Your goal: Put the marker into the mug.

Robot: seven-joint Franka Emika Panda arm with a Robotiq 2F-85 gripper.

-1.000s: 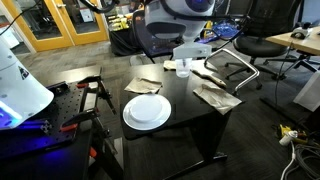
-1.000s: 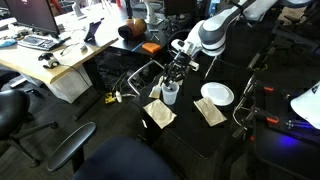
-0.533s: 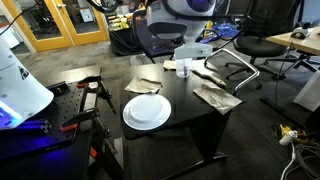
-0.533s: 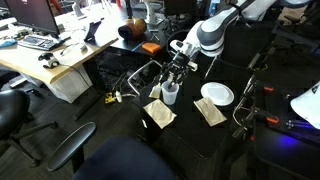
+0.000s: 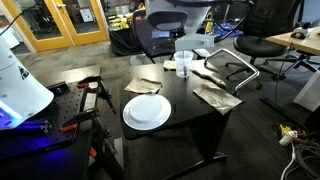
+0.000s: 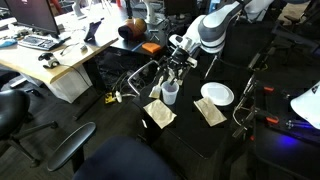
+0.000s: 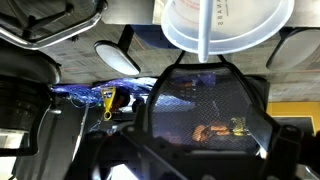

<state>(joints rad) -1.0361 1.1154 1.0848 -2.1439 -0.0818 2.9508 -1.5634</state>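
Observation:
The mug point(image 5: 183, 67) point(image 6: 170, 94) is a pale tumbler near the far edge of the black table point(image 5: 190, 115). My gripper point(image 5: 188, 47) point(image 6: 178, 68) hangs just above it, apart from it. In the wrist view the mug's round white rim point(image 7: 232, 28) fills the top of the picture. A thin pale stick point(image 7: 207, 32), seemingly the marker, stands inside it. My dark fingers point(image 7: 118, 150) are spread wide at the lower sides with nothing between them, so the gripper is open. Both exterior views show the marker.
A white plate point(image 5: 147, 110) point(image 6: 217, 94) lies near the table's front. Crumpled brownish cloths point(image 5: 216, 97) point(image 6: 160, 113) lie beside the mug and plate. Office chairs point(image 5: 240, 55) stand behind the table. A red-handled clamp stand point(image 5: 92, 92) is off to one side.
The gripper has opened and risen a little off the mug. What it held has been let go into the mug.

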